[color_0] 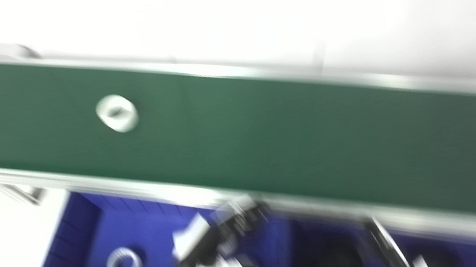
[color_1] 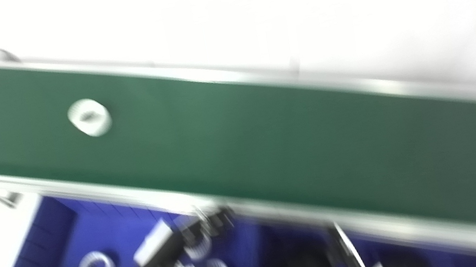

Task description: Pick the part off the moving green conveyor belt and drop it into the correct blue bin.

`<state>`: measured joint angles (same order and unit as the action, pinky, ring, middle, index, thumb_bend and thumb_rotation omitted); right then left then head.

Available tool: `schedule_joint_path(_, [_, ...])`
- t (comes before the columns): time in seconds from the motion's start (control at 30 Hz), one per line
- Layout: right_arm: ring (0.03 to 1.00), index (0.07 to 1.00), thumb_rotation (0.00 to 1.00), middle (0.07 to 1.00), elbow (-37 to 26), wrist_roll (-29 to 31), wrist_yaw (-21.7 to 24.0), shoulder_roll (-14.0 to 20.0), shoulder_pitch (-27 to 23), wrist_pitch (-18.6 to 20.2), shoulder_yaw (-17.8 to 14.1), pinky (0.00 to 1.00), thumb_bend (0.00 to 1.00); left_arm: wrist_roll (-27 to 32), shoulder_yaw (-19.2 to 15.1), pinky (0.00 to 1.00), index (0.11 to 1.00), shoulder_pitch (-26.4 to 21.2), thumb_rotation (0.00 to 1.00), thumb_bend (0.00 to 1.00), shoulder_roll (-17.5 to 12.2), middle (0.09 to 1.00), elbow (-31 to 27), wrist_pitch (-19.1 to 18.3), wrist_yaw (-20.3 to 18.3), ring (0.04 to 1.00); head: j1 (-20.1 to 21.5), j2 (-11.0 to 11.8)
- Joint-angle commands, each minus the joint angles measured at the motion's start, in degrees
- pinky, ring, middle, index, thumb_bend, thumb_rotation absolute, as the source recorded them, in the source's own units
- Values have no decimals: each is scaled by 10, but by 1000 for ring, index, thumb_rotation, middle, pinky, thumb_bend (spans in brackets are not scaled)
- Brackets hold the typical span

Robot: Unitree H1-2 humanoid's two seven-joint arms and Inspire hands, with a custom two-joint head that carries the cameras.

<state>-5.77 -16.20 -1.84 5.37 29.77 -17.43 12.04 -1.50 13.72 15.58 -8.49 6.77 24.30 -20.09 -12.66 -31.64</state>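
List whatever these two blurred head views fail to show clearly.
- Left hand, over the blue bin: motion blur hides whether it is open or shut, both views.
- Right hand: smeared, cut by the bottom edge.
- White ring part on the conveyor belt: detail blurred away.
- Rings in the bin: count unclear.

You have a plain dark green conveyor belt (color_0: pixel 267 133) with a pale silver frame, crossing from far left to near right. On its left stretch sits a white ring-shaped part (color_0: pixel 117 113). The blue bin (color_0: pixel 86 243) on the near side is deep, saturated blue; silvery-white rings (color_0: pixel 123 265) show in it. The hand (color_0: pixel 202 262) over it blurs into black, silver and white. Beyond the belt, everything is plain white.
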Motion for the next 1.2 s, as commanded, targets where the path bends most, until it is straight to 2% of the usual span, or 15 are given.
schedule_joint_path(0.0, [923,960,405,948,-5,10,-6,-4,-3,-36,-3,908,833,-7,-2,764,842,-5,530,790,6,864,-15,26,19,835,-2,7])
schedule_joint_path(0.23, [918,953,408,935,13,-1,-13,-5,-12,-45,-7,903,836,-2,1,739,829,-11,527,827,12,853,-4,26,35,818,-1,25])
schedule_joint_path(0.33, [911,952,420,933,18,-6,-15,-6,-16,-45,-7,886,838,11,-3,731,822,-13,496,821,15,847,-3,26,34,811,-3,29])
schedule_joint_path(0.47, [917,950,414,933,25,-3,-14,-7,-23,-49,-6,910,834,50,-22,717,812,-21,444,791,19,832,-38,26,24,790,-3,30])
schedule_joint_path(0.57, [914,947,409,933,30,-1,-13,-7,-26,-52,-5,894,831,75,-32,730,823,-37,440,786,14,845,-66,25,16,809,-4,31])
schedule_joint_path(0.67, [901,937,397,924,41,3,-15,-9,-33,-63,-3,869,827,84,-44,778,856,-83,466,743,-1,872,-97,16,12,838,-3,36])
schedule_joint_path(0.8, [914,931,386,928,52,5,-17,-12,-38,-79,-3,880,818,59,-58,792,877,-137,522,719,-11,896,-112,-9,21,853,1,36])
schedule_joint_path(0.97, [912,934,410,927,56,1,-18,-13,-40,-78,-5,893,836,35,-75,809,881,-199,539,732,-26,896,-119,-60,30,862,1,37])
schedule_joint_path(1.07, [908,933,416,924,53,-2,-18,-13,-41,-75,-4,884,834,12,-83,813,885,-226,544,728,-32,902,-112,-72,36,870,1,37])
schedule_joint_path(1.17, [910,934,414,925,54,-2,-18,-12,-42,-75,-3,883,832,-34,-90,815,894,-255,573,739,-42,910,-114,-109,46,878,1,37])
